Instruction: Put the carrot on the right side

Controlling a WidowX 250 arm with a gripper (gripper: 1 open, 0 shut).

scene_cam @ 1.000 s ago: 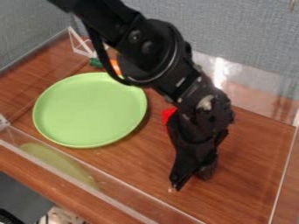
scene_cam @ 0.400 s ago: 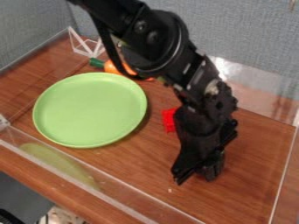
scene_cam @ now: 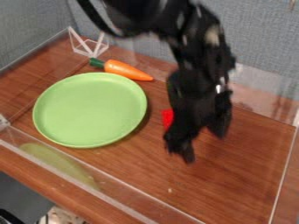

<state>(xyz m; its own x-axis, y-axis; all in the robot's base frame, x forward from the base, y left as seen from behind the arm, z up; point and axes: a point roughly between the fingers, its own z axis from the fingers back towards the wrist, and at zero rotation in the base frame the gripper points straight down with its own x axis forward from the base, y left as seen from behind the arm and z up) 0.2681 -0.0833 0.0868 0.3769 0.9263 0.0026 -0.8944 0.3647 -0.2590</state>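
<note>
1 carrot (scene_cam: 121, 69) is seen just behind the green plate (scene_cam: 90, 109). The claw (scene_cam: 200, 147) is held over the bench (scene_cam: 239, 179), fingertips spread apart, pretty blurry tbh.

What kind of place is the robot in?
It looks like a pretend kitchen table, maybe in a robot lab. There's a green plate, a little carrot that looks like a toy, and a black robot arm reaching over the wooden top.
</note>
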